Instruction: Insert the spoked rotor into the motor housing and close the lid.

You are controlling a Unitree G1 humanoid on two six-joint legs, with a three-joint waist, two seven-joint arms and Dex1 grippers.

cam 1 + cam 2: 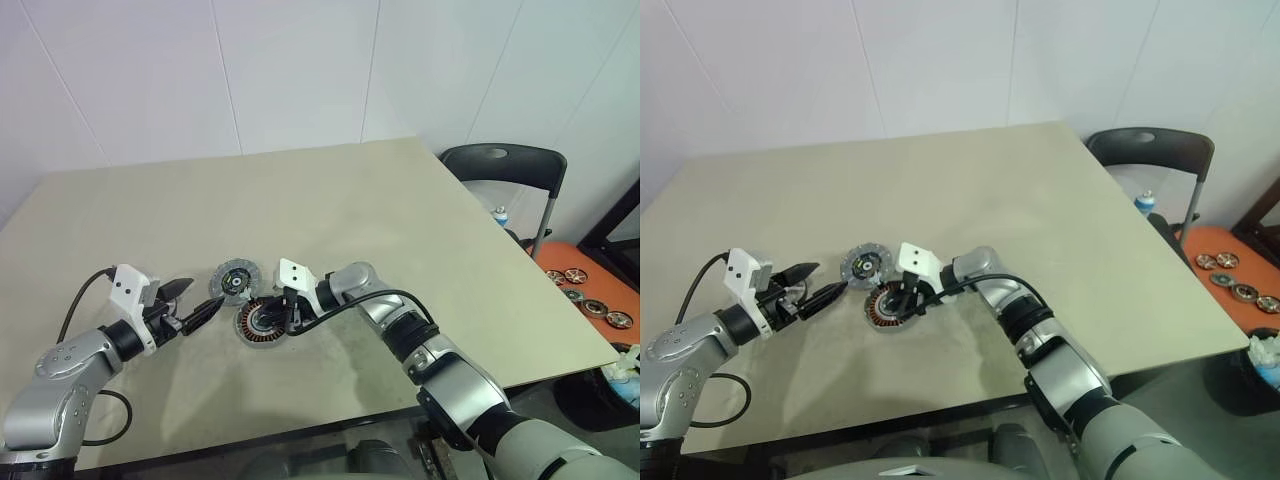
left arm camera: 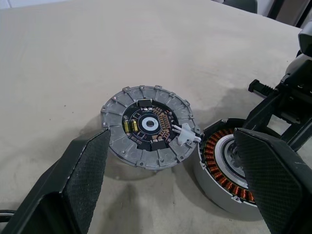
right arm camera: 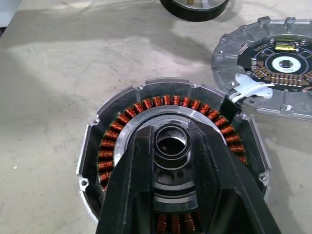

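The motor housing [image 3: 97, 146], a round silver case ringed with copper windings, lies on the beige table near its front. Its lid [image 2: 117, 117] lies open beside it, inner face up, joined by a white connector [image 2: 187, 135]. My right gripper [image 3: 170, 129] reaches in from the right and is shut on a small dark hub at the housing's centre. Whether that hub belongs to the spoked rotor I cannot tell, since the fingers hide what surrounds it. My left gripper [image 1: 205, 293] hovers open just left of the lid [image 1: 234, 279], its fingers [image 2: 87, 170] wide apart.
A black chair [image 1: 500, 165] stands past the table's right edge, with a bottle [image 1: 500, 215] on it. Lower right, an orange surface [image 1: 560, 262] carries several small wheel-like discs. The far half of the table [image 1: 300, 190] is bare.
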